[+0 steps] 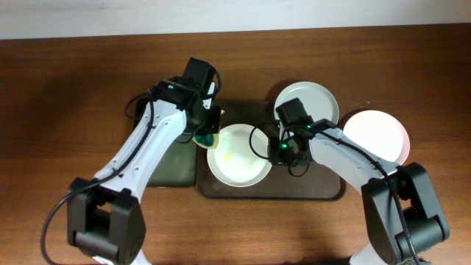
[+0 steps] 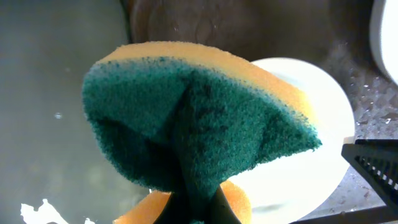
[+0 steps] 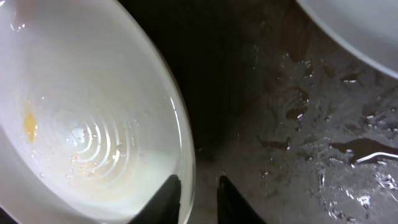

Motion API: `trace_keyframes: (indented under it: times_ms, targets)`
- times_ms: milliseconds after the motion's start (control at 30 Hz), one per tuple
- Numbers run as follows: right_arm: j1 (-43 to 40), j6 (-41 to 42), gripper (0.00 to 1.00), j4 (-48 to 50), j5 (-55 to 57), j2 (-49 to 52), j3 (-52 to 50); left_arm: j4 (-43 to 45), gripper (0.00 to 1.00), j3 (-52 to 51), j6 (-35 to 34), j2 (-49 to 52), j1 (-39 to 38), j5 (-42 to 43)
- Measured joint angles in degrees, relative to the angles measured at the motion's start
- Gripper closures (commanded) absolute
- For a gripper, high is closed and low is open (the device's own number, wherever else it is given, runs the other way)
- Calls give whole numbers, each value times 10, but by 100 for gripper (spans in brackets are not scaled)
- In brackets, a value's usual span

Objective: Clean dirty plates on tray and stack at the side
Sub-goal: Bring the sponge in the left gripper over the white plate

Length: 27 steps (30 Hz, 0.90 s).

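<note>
One plate (image 1: 375, 136) is off the tray (image 1: 294, 188) at 3 o'clock; your left gripper (image 1: 208, 136) pinches the sponge (image 2: 199, 124), right gripper (image 3: 196, 196) barely parted astride the smeared plate (image 1: 239, 160).

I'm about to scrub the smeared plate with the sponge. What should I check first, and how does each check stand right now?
1. Sponge pinched in the left pincer: ok.
2. Smeared plate lying on the brown tray: ok.
3. Right pincer straddling that plate's rim: ok.
4. Right pincer gripping the rim firmly: not yet.
5. Yellow smear uncovered and in reach of the sponge: ok.
6. Side plate on the table right of the tray, nothing on it: ok.
</note>
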Motion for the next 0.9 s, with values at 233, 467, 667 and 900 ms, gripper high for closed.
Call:
trace_keyframes:
  times_ms: [233, 467, 667, 900]
  targets:
    - [0, 3, 96, 21, -11, 1, -3, 13, 100, 0, 0, 40, 0, 10]
    - [0, 2, 87, 21, -15, 1, -3, 22, 100, -1, 0, 46, -11, 25]
    - [0, 2, 83, 19, -16, 1, -3, 28, 100, -1, 0, 63, -17, 27]
    - [0, 2, 87, 19, -16, 1, -3, 33, 100, -1, 0, 84, -17, 27]
